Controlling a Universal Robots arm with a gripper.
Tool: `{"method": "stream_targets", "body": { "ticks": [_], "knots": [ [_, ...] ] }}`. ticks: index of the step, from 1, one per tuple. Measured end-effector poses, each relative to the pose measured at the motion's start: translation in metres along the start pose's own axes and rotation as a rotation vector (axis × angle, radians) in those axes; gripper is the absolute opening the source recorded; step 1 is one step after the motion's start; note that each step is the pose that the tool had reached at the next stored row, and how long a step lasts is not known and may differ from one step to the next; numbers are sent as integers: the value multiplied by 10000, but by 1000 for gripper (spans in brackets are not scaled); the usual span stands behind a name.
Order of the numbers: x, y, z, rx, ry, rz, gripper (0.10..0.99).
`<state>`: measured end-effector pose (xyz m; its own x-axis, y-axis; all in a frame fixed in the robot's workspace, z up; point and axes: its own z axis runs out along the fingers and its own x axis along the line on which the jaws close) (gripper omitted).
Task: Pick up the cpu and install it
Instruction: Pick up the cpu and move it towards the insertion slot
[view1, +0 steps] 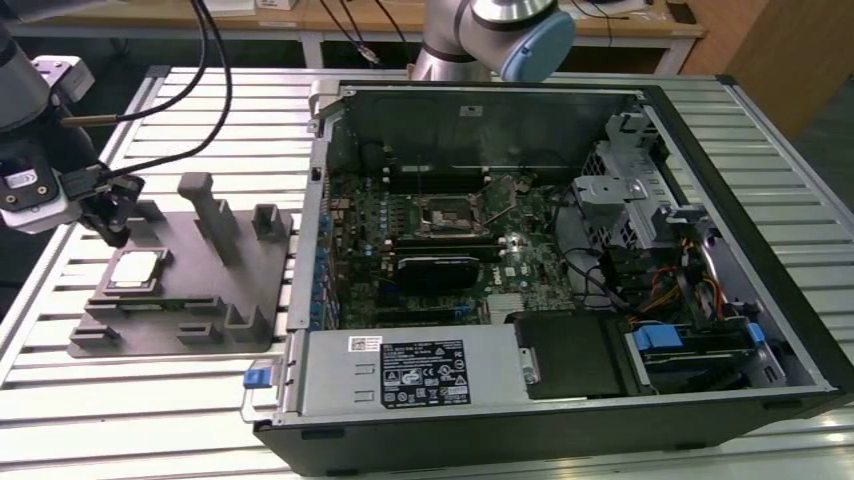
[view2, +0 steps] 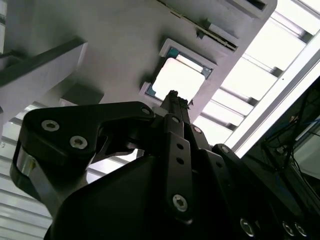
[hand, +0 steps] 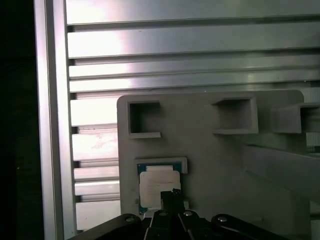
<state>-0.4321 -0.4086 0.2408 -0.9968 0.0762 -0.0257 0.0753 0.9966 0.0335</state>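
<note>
1. The gripper (view1: 115, 235) hangs over the grey tray (view1: 200, 335) at the exterior view's left, its tips just by the cpu (view1: 136, 270).
2. In both wrist views the black fingers (view2: 176, 125) meet in one narrow tip with no gap between them, and they hold nothing.
3. The cpu lies flat in a shallow square recess of the tray, silver top up, with a thin darker rim around it.
4. In the first wrist view the gripper (hand: 171, 193) tip overlaps one edge of the cpu (hand: 156, 184). I cannot tell whether it touches the cpu.
5. In the second wrist view the tip of the gripper (view2: 172, 94) points at the cpu (view2: 181, 79).
6. The tray rests on a slatted metal table (view1: 134, 410), with upright blocks (view1: 214, 215) rising beside the cpu.
7. An open computer case (view1: 787, 300) lies just beside the tray, on the exterior view's right.
8. The socket (view1: 447, 212) on its board is well apart from the cpu.
</note>
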Motion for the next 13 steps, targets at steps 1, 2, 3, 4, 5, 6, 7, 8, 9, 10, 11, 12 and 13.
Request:
{"method": "stream_targets", "body": {
  "ticks": [1,2,3,4,5,6,7,8,9,10,11,12,13],
  "knots": [
    [2,-7,16,0,-1,0,106],
    [3,-16,31,0,-1,0,106],
    [3,-25,49,-2,-2,0,106],
    [4,-33,65,0,0,0,106],
    [4,-41,82,1,2,1,106],
    [3,-49,102,0,1,0,106],
    [4,-55,121,-1,-1,0,106],
    [5,-59,138,-1,0,1,106],
    [7,-62,156,-1,0,1,106],
    [8,-64,174,-1,0,2,106],
    [9,-67,191,0,1,1,106],
    [11,-69,210,0,1,1,106],
    [13,-71,229,0,1,1,106]
  ]
}}
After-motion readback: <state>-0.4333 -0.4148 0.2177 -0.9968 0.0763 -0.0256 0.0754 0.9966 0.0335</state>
